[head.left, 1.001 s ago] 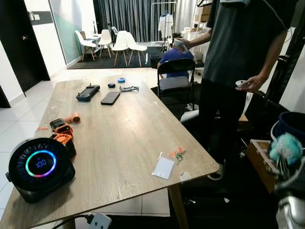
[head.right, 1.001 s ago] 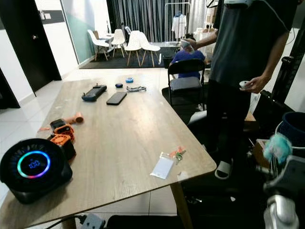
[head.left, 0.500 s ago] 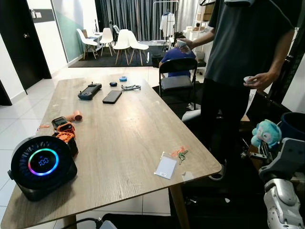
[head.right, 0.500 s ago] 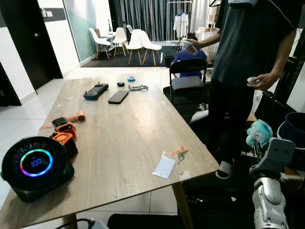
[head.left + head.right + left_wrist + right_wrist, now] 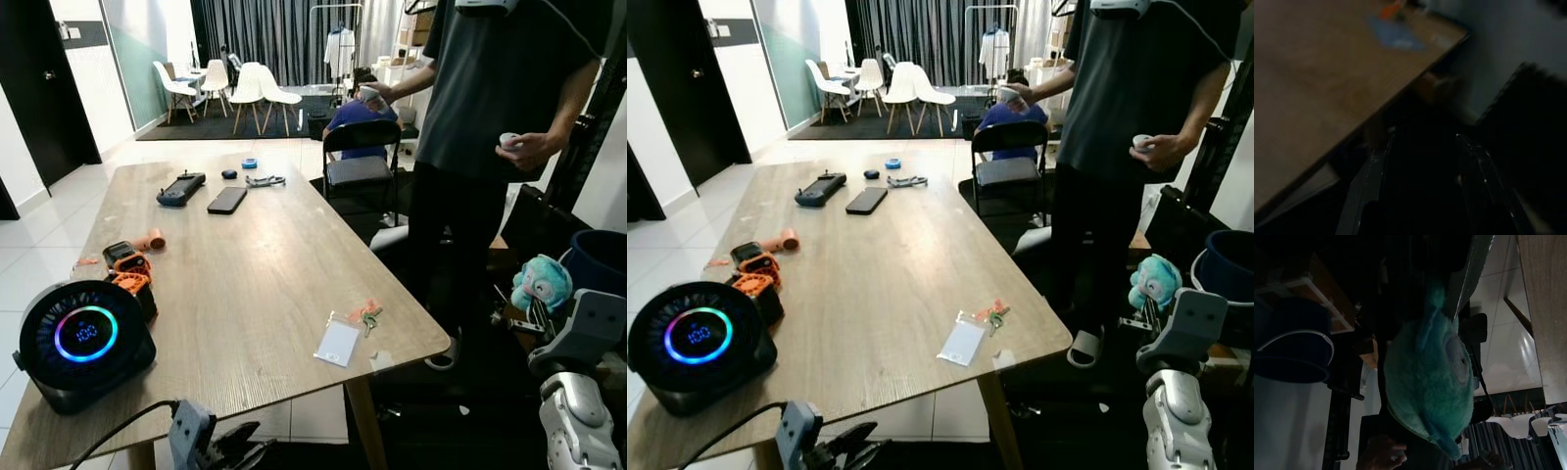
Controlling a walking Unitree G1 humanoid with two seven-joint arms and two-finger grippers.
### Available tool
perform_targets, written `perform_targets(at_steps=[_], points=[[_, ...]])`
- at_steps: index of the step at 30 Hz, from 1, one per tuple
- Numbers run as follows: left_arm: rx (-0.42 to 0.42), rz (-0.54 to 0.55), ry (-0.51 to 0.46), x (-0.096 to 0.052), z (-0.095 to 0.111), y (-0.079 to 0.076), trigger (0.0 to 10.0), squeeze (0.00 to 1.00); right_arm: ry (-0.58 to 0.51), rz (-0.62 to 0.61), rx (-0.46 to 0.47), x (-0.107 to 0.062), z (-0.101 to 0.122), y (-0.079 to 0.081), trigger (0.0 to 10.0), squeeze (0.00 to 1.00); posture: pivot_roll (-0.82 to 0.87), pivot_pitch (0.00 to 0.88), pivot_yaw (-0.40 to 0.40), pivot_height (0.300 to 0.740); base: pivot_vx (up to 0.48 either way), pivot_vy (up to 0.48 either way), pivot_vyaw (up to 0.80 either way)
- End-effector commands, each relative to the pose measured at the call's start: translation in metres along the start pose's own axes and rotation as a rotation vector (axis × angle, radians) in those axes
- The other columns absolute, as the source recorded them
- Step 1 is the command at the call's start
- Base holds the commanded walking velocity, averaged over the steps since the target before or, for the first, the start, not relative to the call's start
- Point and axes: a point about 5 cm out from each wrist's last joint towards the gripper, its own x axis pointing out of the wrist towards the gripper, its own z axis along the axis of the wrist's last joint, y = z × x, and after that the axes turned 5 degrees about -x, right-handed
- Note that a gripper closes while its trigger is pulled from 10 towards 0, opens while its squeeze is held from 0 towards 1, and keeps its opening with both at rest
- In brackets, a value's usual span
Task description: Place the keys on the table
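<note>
A dark blue round bucket (image 5: pixel 600 257) stands at floor level beyond the right end of the long light wooden surface (image 5: pixel 235 284); what it holds cannot be made out. A wooden crate (image 5: pixel 517 315) sits just beside it, contents unclear.

The keys with the orange tag (image 5: pixel 367 315) lie on the surface close to its near right corner, touching a small clear plastic sleeve with a white card (image 5: pixel 338 344).

Elsewhere on the surface:
- A black round fan with a glowing coloured ring (image 5: pixel 83 339) stands at the near left end.
- An orange and black battery pack (image 5: pixel 128 277) lies just beyond the fan.
- A black smartphone (image 5: pixel 227 200) and a black handheld game controller (image 5: pixel 180 189) lie toward the far end, with a small blue round item (image 5: pixel 250 164) behind them.

A person in a dark grey shirt (image 5: pixel 495 83) stands at the right side of the surface, next to a black folding chair (image 5: pixel 361 162).

The left tool (image 5: pixel 230 443) sits below the near edge of the surface, its two black fingers (image 5: pixel 1364 188) apart with nothing between them. The right tool (image 5: pixel 1449 333) hangs off the right end of the surface, closed around a teal plush toy (image 5: pixel 542 281), near the bucket.
</note>
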Motion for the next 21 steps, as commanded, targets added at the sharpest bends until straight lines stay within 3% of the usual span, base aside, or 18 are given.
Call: perform_targets(at_steps=[1, 5, 7, 10, 14, 15, 21], points=[[-0.019, -0.020, 0.019, -0.005, 0.000, -0.002, 10.0, 0.00, 0.013, 0.012, -0.002, 0.000, -0.002, 0.003, 10.0, 0.00, 0.03, 0.061, 0.023, 0.740, 0.000, 0.000, 0.00], [-0.040, -0.031, -0.050, 0.002, 0.016, -0.004, 10.0, 0.00, 0.014, 0.015, 0.000, 0.000, -0.002, 0.003, 10.0, 0.00, 0.03, 0.063, 0.020, 0.740, 0.000, 0.000, 0.00], [-0.072, -0.039, -0.114, 0.012, 0.032, -0.005, 10.0, 0.00, 0.015, 0.017, 0.000, 0.000, -0.002, 0.004, 10.0, 0.00, 0.03, 0.064, 0.019, 0.740, 0.000, 0.000, 0.00], [-0.054, -0.024, -0.190, 0.025, 0.050, -0.003, 10.0, 0.00, 0.012, 0.022, -0.002, 0.001, -0.001, 0.006, 10.0, 0.00, 0.03, 0.064, 0.019, 0.740, 0.000, 0.000, 0.00], [-0.061, -0.004, -0.221, 0.032, 0.060, -0.002, 10.0, 0.00, 0.007, 0.033, -0.014, 0.001, 0.000, 0.008, 10.0, 0.00, 0.03, 0.064, 0.019, 0.740, 0.000, 0.000, 0.00], [-0.067, 0.016, -0.230, 0.039, 0.070, -0.001, 10.0, 0.00, -0.001, 0.058, -0.045, 0.002, 0.002, 0.013, 10.0, 0.00, 0.02, 0.062, 0.023, 0.740, 0.000, 0.000, 0.00], [0.018, 0.022, -0.198, 0.056, 0.086, -0.004, 10.0, 0.00, -0.020, 0.141, -0.078, 0.004, 0.007, 0.035, 10.0, 0.00, 0.02, 0.062, 0.027, 0.740, 0.000, 0.000, 0.00]])
